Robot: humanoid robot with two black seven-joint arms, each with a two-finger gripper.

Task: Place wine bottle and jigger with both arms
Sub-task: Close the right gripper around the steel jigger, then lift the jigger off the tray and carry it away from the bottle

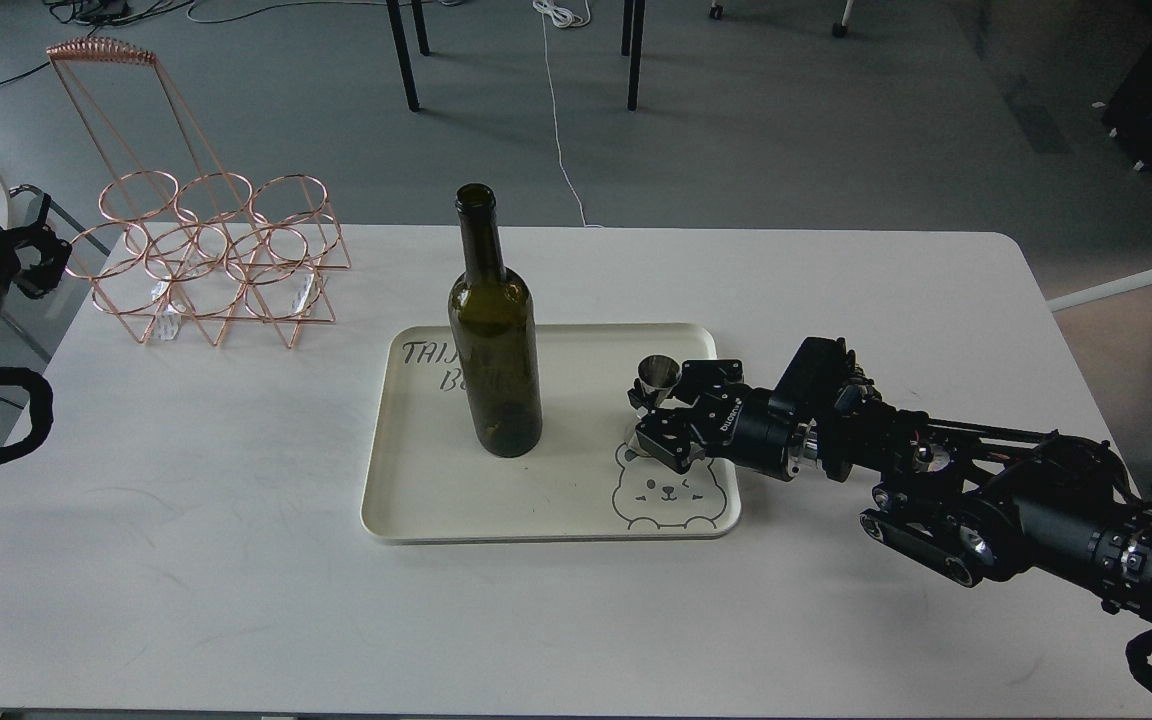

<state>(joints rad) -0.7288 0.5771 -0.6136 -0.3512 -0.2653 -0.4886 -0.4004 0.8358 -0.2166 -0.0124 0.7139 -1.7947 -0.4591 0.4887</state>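
Jigger (pixel 657 377), small shiny steel hourglass cup, is gripped by the right jaws (pixel 648 412) over the cream tray (pixel 436 500).
Release is judged next; left jaws (pixel 36 262) are open, how wide cannot be told.

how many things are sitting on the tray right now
2. The wine bottle stands upright left of centre on the tray; the jigger is at its right side, between the right gripper's fingers. Nothing else shows there.

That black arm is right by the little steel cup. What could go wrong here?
The right gripper fingers crowd the jigger on the tray; a clumsy pull-back might tip the small cup. The wine bottle stands tall and unsupported nearby, so a sideways sweep could topple it.
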